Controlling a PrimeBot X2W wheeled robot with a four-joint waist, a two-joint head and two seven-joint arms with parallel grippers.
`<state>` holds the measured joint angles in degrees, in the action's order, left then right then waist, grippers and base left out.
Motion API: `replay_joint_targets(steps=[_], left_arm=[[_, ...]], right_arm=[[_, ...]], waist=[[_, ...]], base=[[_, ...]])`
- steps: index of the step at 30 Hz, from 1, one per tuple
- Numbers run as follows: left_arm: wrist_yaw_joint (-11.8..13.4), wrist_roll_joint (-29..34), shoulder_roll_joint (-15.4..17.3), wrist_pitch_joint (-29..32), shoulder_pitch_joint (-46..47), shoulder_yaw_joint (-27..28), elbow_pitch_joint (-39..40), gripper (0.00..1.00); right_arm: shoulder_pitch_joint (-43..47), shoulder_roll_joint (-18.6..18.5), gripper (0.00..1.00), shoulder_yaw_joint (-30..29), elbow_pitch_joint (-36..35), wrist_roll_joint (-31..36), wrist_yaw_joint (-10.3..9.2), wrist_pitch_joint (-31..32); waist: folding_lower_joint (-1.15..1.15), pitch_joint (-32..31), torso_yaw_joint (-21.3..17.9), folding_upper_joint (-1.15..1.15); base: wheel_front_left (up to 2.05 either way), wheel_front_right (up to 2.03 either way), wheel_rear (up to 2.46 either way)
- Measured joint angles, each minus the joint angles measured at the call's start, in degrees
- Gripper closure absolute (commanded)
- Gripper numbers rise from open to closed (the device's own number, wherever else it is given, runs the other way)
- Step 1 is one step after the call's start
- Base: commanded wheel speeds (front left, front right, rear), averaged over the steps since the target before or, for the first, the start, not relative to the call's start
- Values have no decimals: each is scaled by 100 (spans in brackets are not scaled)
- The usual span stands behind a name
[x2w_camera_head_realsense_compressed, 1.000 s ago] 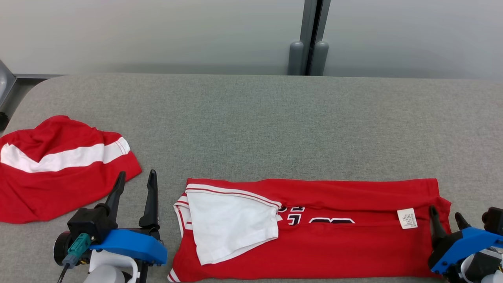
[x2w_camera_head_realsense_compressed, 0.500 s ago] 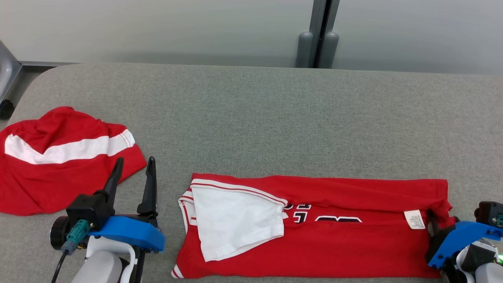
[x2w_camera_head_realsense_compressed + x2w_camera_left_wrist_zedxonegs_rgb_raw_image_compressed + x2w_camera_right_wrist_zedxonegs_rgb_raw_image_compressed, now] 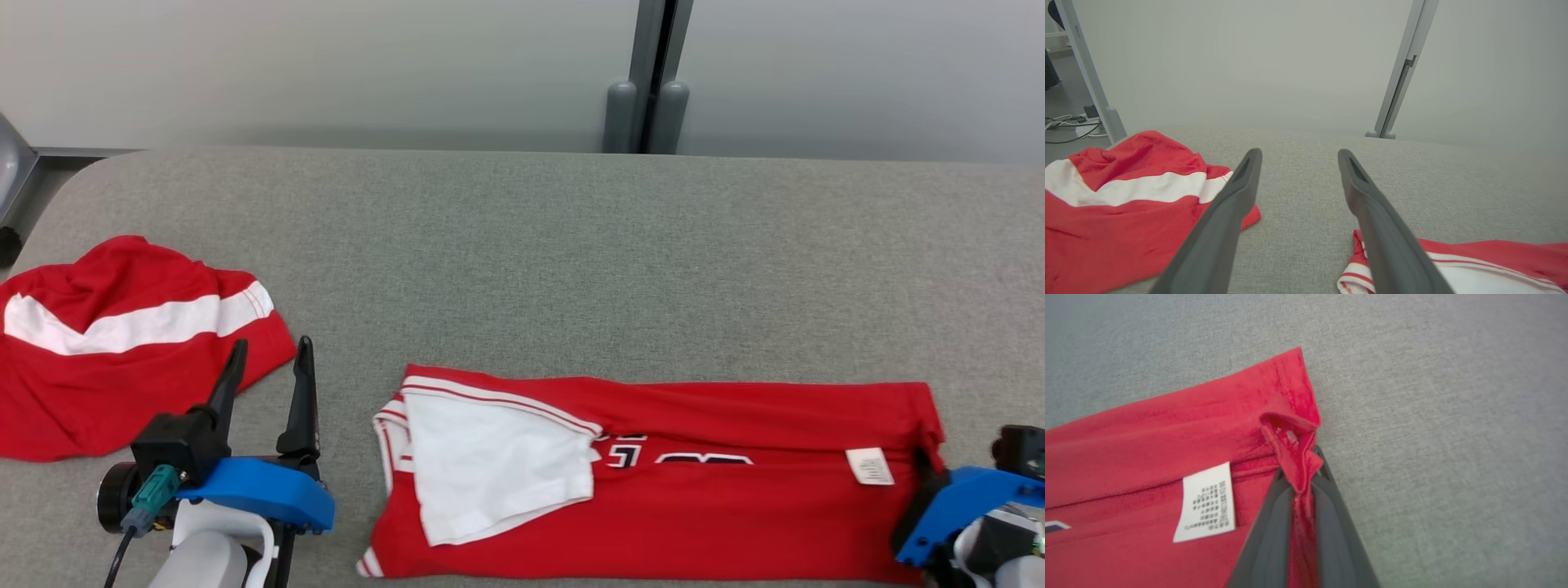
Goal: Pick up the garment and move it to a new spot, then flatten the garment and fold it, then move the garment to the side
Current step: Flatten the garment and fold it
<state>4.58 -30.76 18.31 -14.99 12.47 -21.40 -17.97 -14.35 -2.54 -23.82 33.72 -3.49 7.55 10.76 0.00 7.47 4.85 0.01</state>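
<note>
Head view: right hand (image 3: 925, 464) pinches the garment (image 3: 694, 506); left hand (image 3: 270, 343) gapes beside another red shirt (image 3: 122, 367).

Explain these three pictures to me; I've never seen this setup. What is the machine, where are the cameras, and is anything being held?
This is a wheeled robot with two arms, each ending in a two-fingered gripper. One camera sits on its head, looking down on a grey table. The other two sit on the wrists, looking along the fingers. On the table lies a long folded red jersey with a white label. To its left is a second, crumpled red-and-white garment. The left gripper is open and holds nothing. The right gripper is shut, pinching the jersey's right-end edge.
</note>
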Motion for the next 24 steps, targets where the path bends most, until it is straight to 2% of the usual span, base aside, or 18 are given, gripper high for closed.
replay_joint_targets(steps=[8,13,16,19,24], left_arm=[[36,-27,42,9,-77,-9,-29,0],[42,-43,31,22,-88,-48,-20,0],[29,-43,-10,31,-86,-127,-52,0],[5,-54,-24,31,-87,-140,-69,0],[-8,-104,-37,27,-87,-129,-87,0]], right_arm=[[203,-12,100,-782,-981,415,-2,286],[264,-76,100,-933,-1688,749,-4,536],[363,-64,100,-554,-2157,723,-7,780],[479,-48,100,66,-2381,345,-7,984],[663,-25,100,1704,-2414,-559,-8,1118]], waist=[[0,-117,-149,0],[0,-173,-184,0],[0,-214,-125,0],[0,-234,-97,0],[0,-236,-78,0]], base=[[0,0,0],[0,0,0],[0,0,0],[0,0,0],[0,0,0]])
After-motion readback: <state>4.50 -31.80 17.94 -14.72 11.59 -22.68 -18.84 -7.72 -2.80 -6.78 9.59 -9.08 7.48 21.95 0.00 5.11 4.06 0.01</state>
